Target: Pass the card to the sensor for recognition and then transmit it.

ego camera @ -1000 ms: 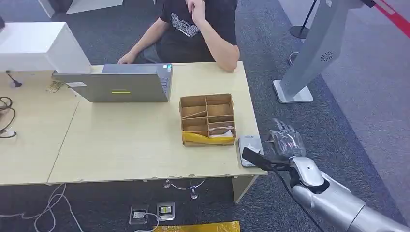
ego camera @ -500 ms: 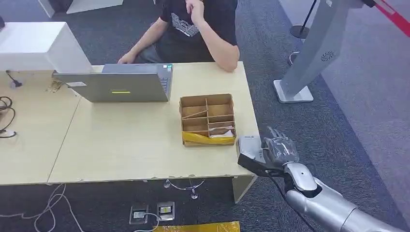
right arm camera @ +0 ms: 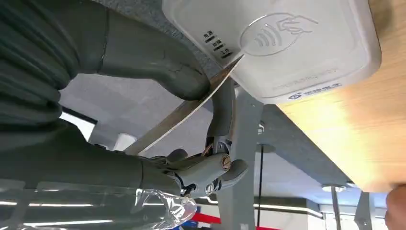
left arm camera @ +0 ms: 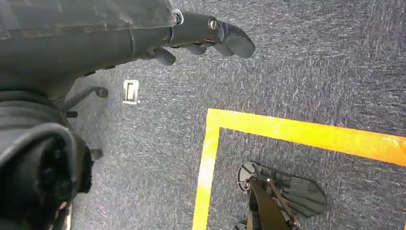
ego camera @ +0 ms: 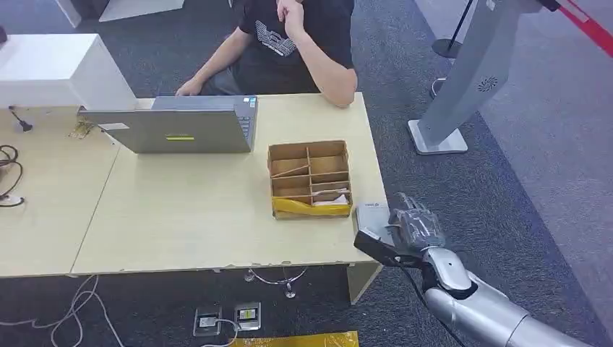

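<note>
Right hand (ego camera: 414, 225): at 5 o'clock of the head view, at the bench's near right corner; thumb and a finger pinch the card (right arm camera: 184, 111).
Card: thin, seen edge-on in the right wrist view, its far corner at the reader's face; whether it touches, I cannot tell.
Sensor (ego camera: 372, 215): flat white pad with a contactless mark, lying on the bench (ego camera: 202, 210) corner beside the hand.
Left hand (left arm camera: 210, 38): hangs over grey carpet with a yellow line (left arm camera: 287, 136), fingers loosely curled, holding nothing.
Cardboard box (ego camera: 309, 178): divided tray, at 10 o'clock of the sensor, just beside it.
Laptop (ego camera: 177, 126): at 10 o'clock of the box, farther back.
Person (ego camera: 296, 43): seated at the bench's far edge, at 12 o'clock.
</note>
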